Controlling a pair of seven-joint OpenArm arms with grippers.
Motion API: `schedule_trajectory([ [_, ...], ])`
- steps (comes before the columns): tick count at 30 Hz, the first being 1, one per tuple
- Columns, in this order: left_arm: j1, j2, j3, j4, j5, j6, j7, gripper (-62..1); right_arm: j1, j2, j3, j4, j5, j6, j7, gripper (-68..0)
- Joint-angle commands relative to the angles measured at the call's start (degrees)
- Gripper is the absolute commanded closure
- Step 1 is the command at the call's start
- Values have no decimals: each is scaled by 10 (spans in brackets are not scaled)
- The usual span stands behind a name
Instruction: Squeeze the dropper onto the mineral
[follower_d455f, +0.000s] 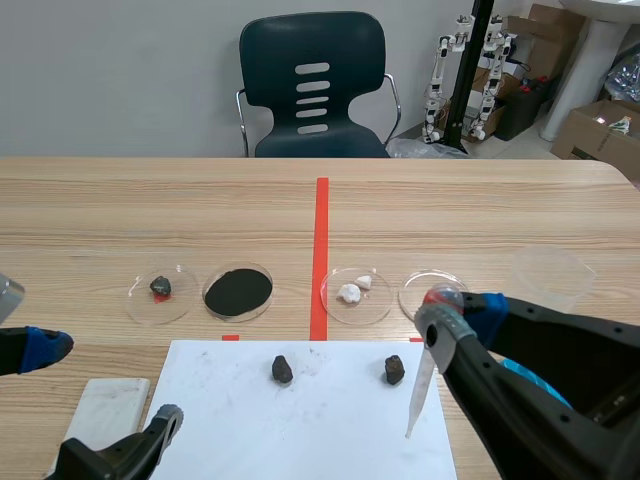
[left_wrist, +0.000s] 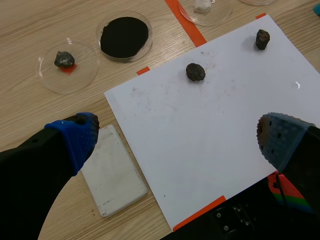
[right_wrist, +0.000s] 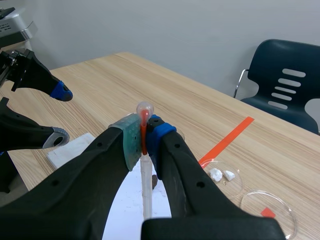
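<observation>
Two dark minerals lie on the white paper, one to the left and one to the right. My right gripper is shut on a clear dropper, which hangs tip down over the paper. Its tip shows just near-right of the right mineral. In the right wrist view the dropper's bulb, with red liquid, sticks up between the pads of the gripper. My left gripper stands open above the paper's near left part, holding nothing. Both minerals lie ahead of it.
Beyond the paper stands a row of dishes: one with a dark stone, one with black powder, one with white pieces, and one nearly empty. A clear cup stands at the right. A white tile lies left of the paper.
</observation>
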Motion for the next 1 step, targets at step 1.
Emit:
schedule_trajectory([
  [1, 3, 3, 3, 5, -4, 0, -9, -623, 2, 0, 3, 10, 7, -2, 8, -13],
])
